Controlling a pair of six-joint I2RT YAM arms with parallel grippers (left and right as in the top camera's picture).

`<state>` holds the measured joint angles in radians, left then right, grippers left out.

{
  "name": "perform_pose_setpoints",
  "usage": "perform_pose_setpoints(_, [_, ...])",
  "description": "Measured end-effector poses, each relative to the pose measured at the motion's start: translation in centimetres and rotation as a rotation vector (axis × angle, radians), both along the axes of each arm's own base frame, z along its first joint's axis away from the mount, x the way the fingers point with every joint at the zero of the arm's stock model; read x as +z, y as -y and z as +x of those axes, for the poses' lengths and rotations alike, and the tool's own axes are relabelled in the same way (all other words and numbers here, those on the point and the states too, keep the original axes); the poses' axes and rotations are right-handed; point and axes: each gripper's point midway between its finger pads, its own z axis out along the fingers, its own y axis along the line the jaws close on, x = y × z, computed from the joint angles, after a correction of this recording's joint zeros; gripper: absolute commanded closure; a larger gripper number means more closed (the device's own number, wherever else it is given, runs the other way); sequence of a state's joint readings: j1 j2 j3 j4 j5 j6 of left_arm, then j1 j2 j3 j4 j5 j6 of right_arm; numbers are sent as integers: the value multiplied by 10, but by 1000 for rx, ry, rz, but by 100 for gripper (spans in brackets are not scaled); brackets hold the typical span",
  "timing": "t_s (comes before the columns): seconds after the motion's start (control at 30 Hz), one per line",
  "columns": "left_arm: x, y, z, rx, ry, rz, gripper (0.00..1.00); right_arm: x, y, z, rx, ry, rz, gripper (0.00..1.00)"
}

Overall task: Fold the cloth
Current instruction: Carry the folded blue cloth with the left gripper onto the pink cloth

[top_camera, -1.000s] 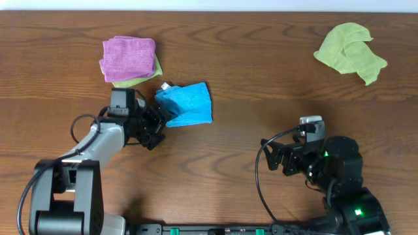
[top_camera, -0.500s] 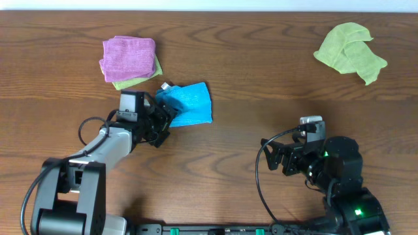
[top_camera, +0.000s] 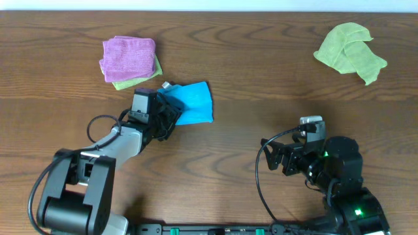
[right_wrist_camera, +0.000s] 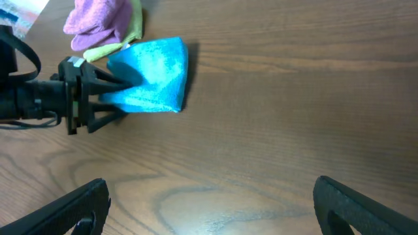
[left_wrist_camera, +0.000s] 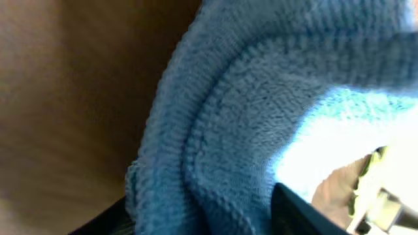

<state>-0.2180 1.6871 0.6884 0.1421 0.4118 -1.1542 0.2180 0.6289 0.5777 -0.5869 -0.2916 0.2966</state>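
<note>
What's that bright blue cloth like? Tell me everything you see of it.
The cloth is bright sky-blue, soft and nubbly like microfibre, folded over into a rough wedge with a small pale tag at one corner. It lies on the wooden table. The left tool has its fingers at one edge.

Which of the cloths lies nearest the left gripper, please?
The blue cloth: its left edge sits between the jaws of the left gripper. The purple cloth and the yellow-green cloths lie farther off, untouched.
</note>
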Motion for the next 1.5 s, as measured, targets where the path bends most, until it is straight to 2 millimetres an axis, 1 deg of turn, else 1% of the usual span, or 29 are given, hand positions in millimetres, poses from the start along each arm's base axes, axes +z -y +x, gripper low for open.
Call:
perform_pose_setpoints(0.03, [-2, 0, 1, -2, 5, 3, 66, 0, 0, 0, 0, 0, 0, 1])
perform_pose_setpoints(0.07, [-4, 1, 3, -3, 7, 1, 74, 0, 0, 0, 0, 0, 0, 1])
perform_pose_setpoints(0.1, [-5, 1, 5, -3, 15, 3, 94, 0, 0, 0, 0, 0, 0, 1])
perform_pose_setpoints(0.17, [-6, 1, 8, -2, 36, 2, 94, 0, 0, 0, 0, 0, 0, 1])
perform_pose_setpoints(0.23, [-1, 3, 15, -7, 75, -8, 94, 0, 0, 0, 0, -1, 0, 1])
perform_pose_setpoints(0.33, [16, 12, 29, -27, 164, -52, 94, 0, 0, 0, 0, 0, 0, 1])
perform_pose_setpoints(0.47, [36, 24, 39, -71, 215, -111, 94, 0, 0, 0, 0, -1, 0, 1])
perform_pose_setpoints(0.53, [53, 32, 50, -95, 241, -141, 94, 0, 0, 0, 0, -1, 0, 1])
perform_pose_setpoints(0.63, [85, 41, 70, -123, 258, -166, 94, 0, 0, 0, 0, -1, 0, 1])
perform_pose_setpoints(0.67, [97, 43, 76, -131, 257, -164, 94, 0, 0, 0, 0, -1, 0, 1])
perform_pose_setpoints(0.7, [115, 44, 85, -139, 256, -161, 95, 0, 0, 0, 0, 1, 0, 1])
perform_pose_setpoints(0.77, [138, 41, 96, -148, 267, -142, 94, 0, 0, 0, 0, -1, 0, 1])
perform_pose_setpoints(0.83, [162, 33, 107, -143, 278, -109, 94, 0, 0, 0, 0, 0, 0, 1])
perform_pose_setpoints(0.93, [206, 13, 130, -121, 383, -79, 95, 0, 0, 0, 0, 0, 0, 1])
perform_pose_setpoints(0.97, [216, 4, 137, -105, 410, -69, 94, 0, 0, 0, 0, -1, 0, 1])
perform_pose_setpoints(1.0, [221, -6, 142, -87, 426, -60, 94, 0, 0, 0, 0, 0, 0, 1])
perform_pose_setpoints(1.13, [222, -41, 151, -17, 435, -32, 95, 0, 0, 0, 0, 0, 0, 1])
perform_pose_setpoints(1.2, [223, -53, 155, 7, 444, -25, 94, 0, 0, 0, 0, -1, 0, 1])
perform_pose_setpoints(1.27, [227, -68, 162, 37, 475, -16, 95, 0, 0, 0, 0, 0, 0, 1])
perform_pose_setpoints(1.3, [227, -71, 164, 43, 481, -13, 94, 0, 0, 0, 0, -1, 0, 1])
perform_pose_setpoints(1.37, [223, -80, 171, 59, 489, -6, 94, 0, 0, 0, 0, 0, 0, 1])
perform_pose_setpoints(1.43, [214, -85, 176, 67, 485, -5, 94, 0, 0, 0, 0, 0, 0, 1])
perform_pose_setpoints(1.5, [198, -87, 182, 70, 457, -6, 94, 0, 0, 0, 0, 0, 0, 1])
